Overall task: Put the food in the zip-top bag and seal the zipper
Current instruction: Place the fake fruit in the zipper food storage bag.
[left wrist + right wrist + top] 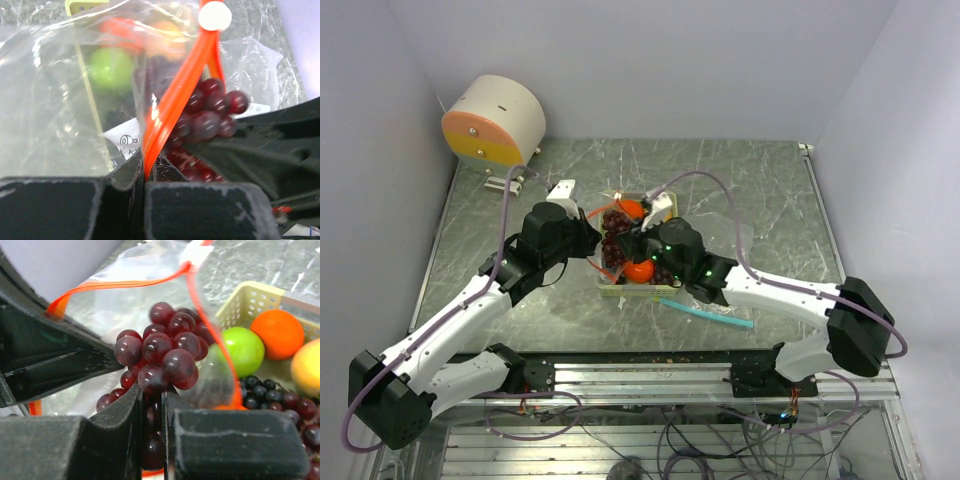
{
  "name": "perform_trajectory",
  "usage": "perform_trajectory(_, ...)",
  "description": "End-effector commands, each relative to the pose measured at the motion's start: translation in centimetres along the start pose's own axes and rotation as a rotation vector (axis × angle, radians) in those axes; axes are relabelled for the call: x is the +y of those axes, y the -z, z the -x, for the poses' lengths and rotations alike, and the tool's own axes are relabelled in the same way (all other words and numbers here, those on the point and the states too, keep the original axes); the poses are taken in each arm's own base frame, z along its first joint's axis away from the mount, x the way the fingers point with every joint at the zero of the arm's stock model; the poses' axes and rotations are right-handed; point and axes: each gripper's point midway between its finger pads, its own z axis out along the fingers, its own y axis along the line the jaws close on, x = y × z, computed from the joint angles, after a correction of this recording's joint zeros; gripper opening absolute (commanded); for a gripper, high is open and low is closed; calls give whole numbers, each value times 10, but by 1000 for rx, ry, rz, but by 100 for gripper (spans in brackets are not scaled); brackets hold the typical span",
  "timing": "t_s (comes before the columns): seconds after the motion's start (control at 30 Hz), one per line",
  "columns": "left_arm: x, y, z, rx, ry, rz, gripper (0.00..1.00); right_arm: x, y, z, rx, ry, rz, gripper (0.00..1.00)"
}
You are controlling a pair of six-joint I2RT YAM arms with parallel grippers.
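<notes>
While your left gripper pinched the zipper, right gripper clamped grapes; nxt move needed lowering them into bag.

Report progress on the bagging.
Done: left gripper holds the clear plastic bag open by its red-orange zipper strip. In hand: right gripper grips the dark red grape bunch at its mouth. Left: round green fruit, round orange fruit in the pale yellow basket; sealing.

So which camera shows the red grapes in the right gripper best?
Right wrist: the grapes fill the centre, sharp, pinched in the right gripper. Left wrist shows them blurred, partly behind the orange zipper. Top external shows only a small dark cluster.
</notes>
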Motion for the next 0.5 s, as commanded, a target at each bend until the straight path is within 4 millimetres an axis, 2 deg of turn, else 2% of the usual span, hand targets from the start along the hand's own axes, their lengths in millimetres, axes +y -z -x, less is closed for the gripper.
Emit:
perform_trajectory(0.0, -10, 1, 19, -36, -15, -22, 7, 24, -12, -3, 49, 193, -18, 0)
perform_trajectory(0.07, -12, -1, 17, -25, -13, -33, 7, 36, -20, -3, 69, 255, -31, 0)
perform_trajectory(0.13, -13, -3, 15, -15, -15, -36, 7, 38, -23, -5, 79, 274, -63, 1)
perform_trajectory(0.2, -13, -1, 15, -15, -19, -34, 7, 29, -27, -8, 100, 272, -133, 13)
perform_trajectory(0.33, -11, 7, 17, -18, -28, -19, 7, 3, -28, -12, 121, 284, -284, 18)
perform_trajectory(0.4, -9, 12, 19, -19, -35, -6, 7, -1, -28, -12, 125, 289, -310, 20)
perform_trajectory(0.47, -9, 17, 21, -20, -43, 5, 7, 0, -29, -10, 124, 284, -312, 30)
